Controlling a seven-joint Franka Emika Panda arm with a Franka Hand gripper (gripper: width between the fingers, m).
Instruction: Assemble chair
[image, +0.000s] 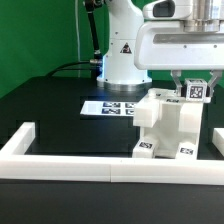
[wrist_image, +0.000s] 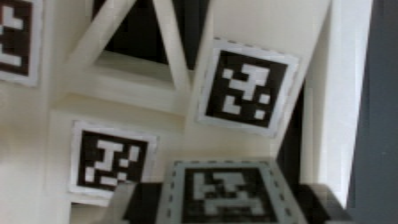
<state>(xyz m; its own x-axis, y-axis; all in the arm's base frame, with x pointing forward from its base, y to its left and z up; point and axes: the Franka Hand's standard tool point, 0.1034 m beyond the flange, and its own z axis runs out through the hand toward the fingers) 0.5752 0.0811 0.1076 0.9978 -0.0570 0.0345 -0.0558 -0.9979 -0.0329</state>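
The partly built chair (image: 165, 125) is a white blocky assembly standing on the black table at the exterior view's right, with tags low on its front. My gripper (image: 197, 95) hangs just above its far right top, shut on a small white chair part (image: 197, 89) with a tag on its face. In the wrist view that held part (wrist_image: 222, 190) sits between my dark fingers (wrist_image: 331, 202), close against the chair's tagged white faces (wrist_image: 249, 85). How the part meets the chair below is hidden.
A long white border rail (image: 60, 165) runs along the table's front, with a short arm (image: 22, 135) at the exterior view's left. The marker board (image: 108, 106) lies flat behind the chair. The arm's white base (image: 122, 55) stands at the back.
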